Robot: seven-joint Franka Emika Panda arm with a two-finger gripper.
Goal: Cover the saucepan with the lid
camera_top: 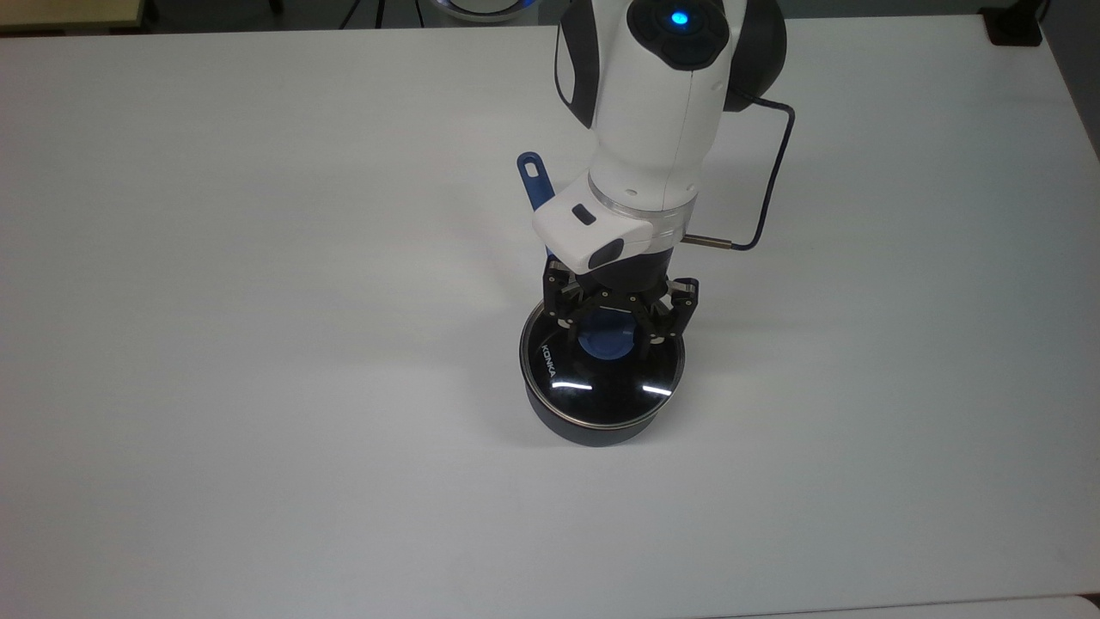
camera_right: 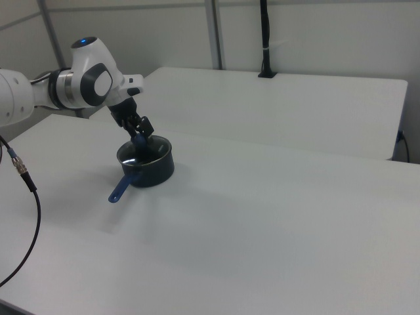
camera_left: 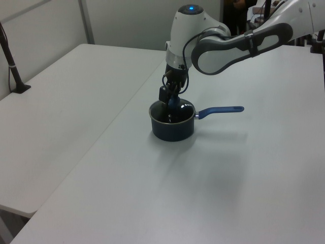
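Arm (camera_top: pixel 653 112) bent down; gripper (camera_top: pixel 608 337) opening.

Top view overhead; side views oblique, opposed.

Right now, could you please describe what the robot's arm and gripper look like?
The arm has glossy white rounded shells with dark grey joint sections and a glowing blue light on top. A thin dark cable loops beside its wrist. The gripper is black, with linked, bolted fingers.
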